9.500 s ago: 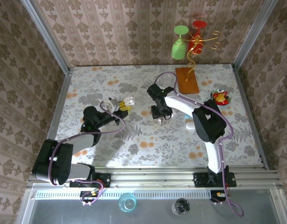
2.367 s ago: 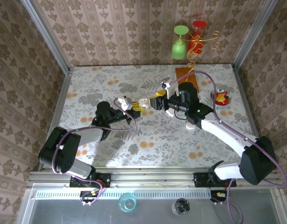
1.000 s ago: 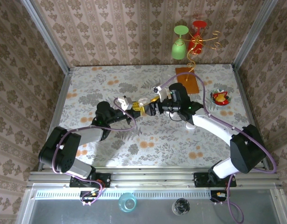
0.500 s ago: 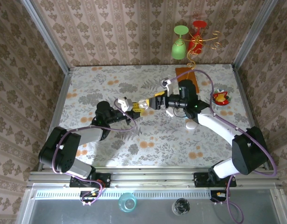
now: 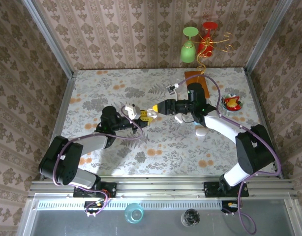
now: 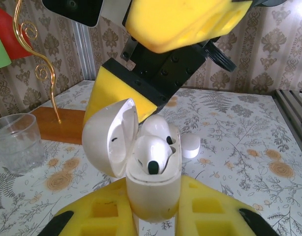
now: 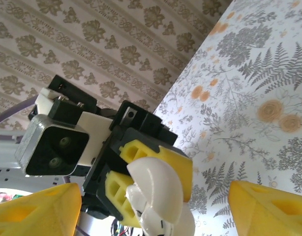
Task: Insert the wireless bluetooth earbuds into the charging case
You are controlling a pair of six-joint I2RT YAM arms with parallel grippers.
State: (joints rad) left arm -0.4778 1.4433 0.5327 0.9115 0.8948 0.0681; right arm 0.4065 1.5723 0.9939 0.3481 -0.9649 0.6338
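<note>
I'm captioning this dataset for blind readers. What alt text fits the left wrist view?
An open white charging case, lid swung left and two white earbuds in it, stands clamped in the left gripper. The right gripper hangs open above and behind it; a clear glass sits on the floral table at left.

surface: floral table [image 5: 116,88] | on it: orange board [image 5: 190,77], red bowl [image 5: 231,103], white case [image 5: 201,131], glass [image 6: 15,142]

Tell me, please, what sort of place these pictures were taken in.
Probably a robot test booth dressed as a room: wallpapered panels on metal posts, robot arms bolted to an aluminium rail, and a floral tablecloth with props like hanging wine glasses.
</note>
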